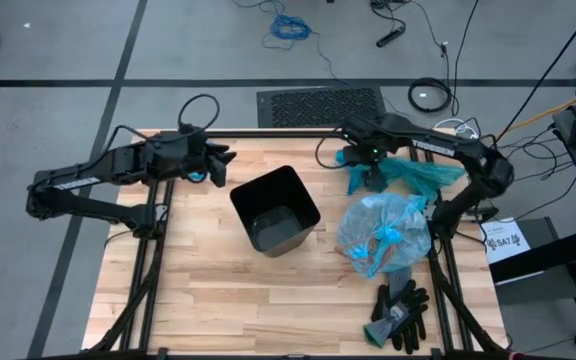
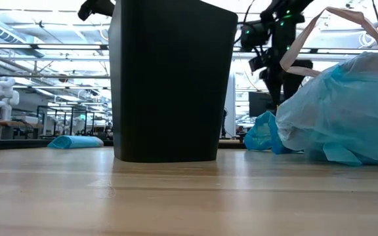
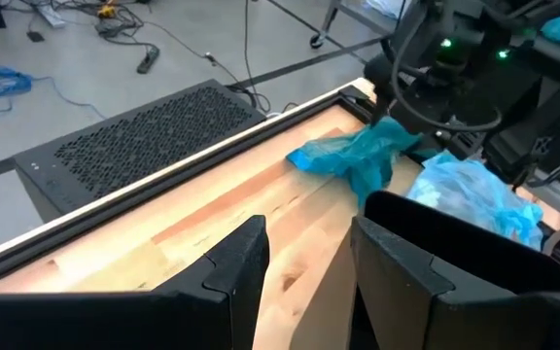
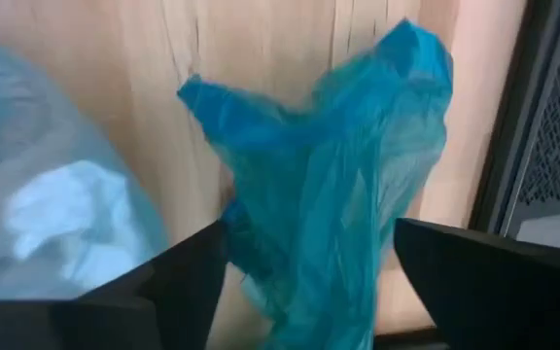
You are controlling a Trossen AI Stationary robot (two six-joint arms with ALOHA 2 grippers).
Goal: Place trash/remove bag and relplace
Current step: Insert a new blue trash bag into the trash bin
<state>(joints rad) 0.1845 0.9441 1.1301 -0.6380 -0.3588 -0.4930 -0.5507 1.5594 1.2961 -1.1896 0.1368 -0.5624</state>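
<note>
At the far right of the surface (image 1: 198, 300), the right pincer (image 1: 366, 172) hangs over a darker teal bag (image 1: 408, 172), its fingers spread wide on either side of a raised peak of that film, as the right wrist view shows; whether they touch it I cannot tell, and nothing looks clamped; the arm reaches in from the right edge, elbow bent, wrist turned down. Just nearer lies the bag (image 1: 386, 232), pale blue, bulging, with the trash (image 1: 380, 245) showing through it as brown and white lumps; it rests on the wood beside the black bin (image 1: 275, 208), which stands upright and unlined. I judge both films thin, soft, slippery and light, prone to tear or slide; a gathered fold or the bunched neck would give the surest hold, pinched fully, since a flat sheet offers nothing to bite. Black gloves (image 1: 400, 312) lie near the front edge. The left pincer (image 1: 216, 165) waits at the far left, fingers parted, empty.
</note>
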